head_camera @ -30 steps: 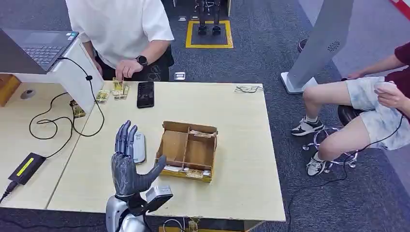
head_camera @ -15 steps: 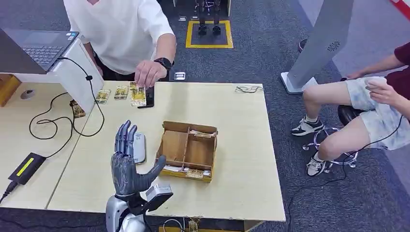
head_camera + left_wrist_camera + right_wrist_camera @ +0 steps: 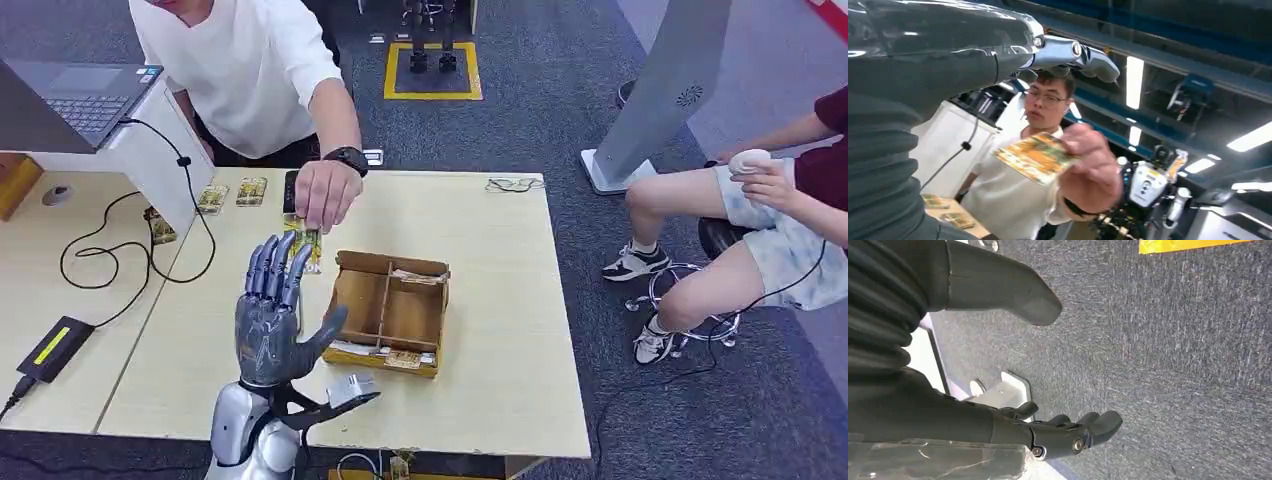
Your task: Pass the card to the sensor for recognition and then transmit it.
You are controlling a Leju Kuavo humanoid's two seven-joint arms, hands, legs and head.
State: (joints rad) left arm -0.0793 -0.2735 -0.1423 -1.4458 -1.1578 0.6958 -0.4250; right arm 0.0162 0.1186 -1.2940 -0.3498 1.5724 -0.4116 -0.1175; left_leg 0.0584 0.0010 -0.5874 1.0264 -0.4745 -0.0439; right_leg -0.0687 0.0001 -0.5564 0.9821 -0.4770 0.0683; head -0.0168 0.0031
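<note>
My left hand (image 3: 272, 318) is raised above the table's near side, pointing up, fingers and thumb spread, holding nothing. A person in a white shirt reaches over the table and holds a yellow-green card (image 3: 304, 241) just beyond my fingertips; the card (image 3: 1035, 156) is pinched in the person's hand (image 3: 1087, 172) close in front of my left hand (image 3: 973, 55). The grey sensor pad lies on the table under my left hand, mostly hidden. My right hand (image 3: 1058, 430) hangs over grey carpet, fingers apart, with nothing in it.
An open cardboard box (image 3: 388, 311) with dividers stands right of my left hand. More cards (image 3: 250, 190) and a dark phone (image 3: 291, 190) lie at the table's far edge. A laptop (image 3: 80, 95), black cables (image 3: 120, 250) and a black adapter (image 3: 55, 347) are at left. A seated person (image 3: 780, 220) is at right.
The person picked a card from the far edge and brought it toward my left hand. My left hand tilted slightly forward and right toward the card.
</note>
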